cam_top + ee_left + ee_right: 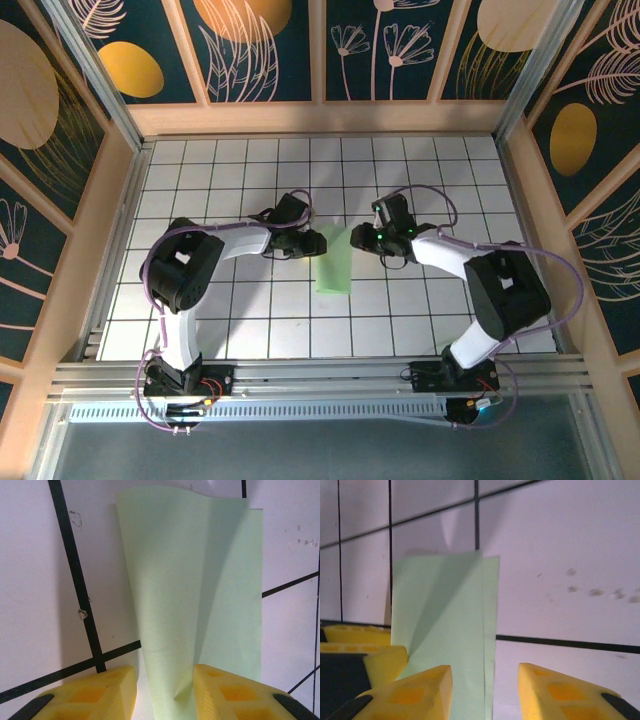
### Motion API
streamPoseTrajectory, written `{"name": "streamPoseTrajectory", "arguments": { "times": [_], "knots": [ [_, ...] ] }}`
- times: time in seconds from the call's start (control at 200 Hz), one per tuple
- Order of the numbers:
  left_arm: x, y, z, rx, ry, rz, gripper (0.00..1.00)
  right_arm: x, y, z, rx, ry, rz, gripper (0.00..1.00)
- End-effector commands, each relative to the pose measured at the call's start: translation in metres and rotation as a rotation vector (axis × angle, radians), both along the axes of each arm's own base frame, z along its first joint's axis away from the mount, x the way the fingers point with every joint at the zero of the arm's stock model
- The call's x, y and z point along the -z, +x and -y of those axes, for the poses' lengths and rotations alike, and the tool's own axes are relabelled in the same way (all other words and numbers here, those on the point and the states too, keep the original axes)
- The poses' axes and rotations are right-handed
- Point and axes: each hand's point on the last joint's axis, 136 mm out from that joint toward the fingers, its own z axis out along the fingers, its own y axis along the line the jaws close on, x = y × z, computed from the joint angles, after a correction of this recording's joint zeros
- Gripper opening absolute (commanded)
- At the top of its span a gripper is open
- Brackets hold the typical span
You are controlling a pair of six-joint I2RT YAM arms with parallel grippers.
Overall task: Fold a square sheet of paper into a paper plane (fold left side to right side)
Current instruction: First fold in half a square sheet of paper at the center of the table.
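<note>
A: Largest first?
B: White worktop (220,170), smooth, ruled with black lines into square tiles.
A: Sheet of paper (335,265)?
B: Thin, light green, plain. Folded to a narrow strip near the worktop's middle, one flap curling upward.
A: Left gripper (165,680)?
B: Yellow fingers (100,690) with square hollows, partly parted around the raised flap; no squeeze visible.
A: Right gripper (485,680)?
B: Partly parted too, straddling the strip's layered edge, gripping nothing.

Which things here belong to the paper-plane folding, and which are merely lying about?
Job: partly folded light green paper sheet; left claw; right claw.
Not the job: white gridded tabletop; dark floral wall panels.
</note>
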Motion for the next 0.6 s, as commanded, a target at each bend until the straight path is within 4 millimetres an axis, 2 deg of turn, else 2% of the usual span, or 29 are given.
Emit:
{"name": "streamPoseTrajectory", "arguments": {
  "times": [0.0, 0.24, 0.596],
  "knots": [
    [0.058, -0.032, -0.005, 0.070, 0.130, -0.090, 0.37, -0.003, 0.002, 0.029, 0.066, -0.060, 0.026, 0.42],
    [0.063, -0.031, -0.009, 0.087, 0.179, -0.085, 0.39, -0.015, 0.004, 0.050, 0.104, -0.039, 0.058, 0.43],
    [0.065, -0.025, -0.007, 0.085, 0.195, -0.079, 0.41, -0.011, -0.001, 0.048, 0.088, -0.021, 0.045, 0.43]
  ]
}}
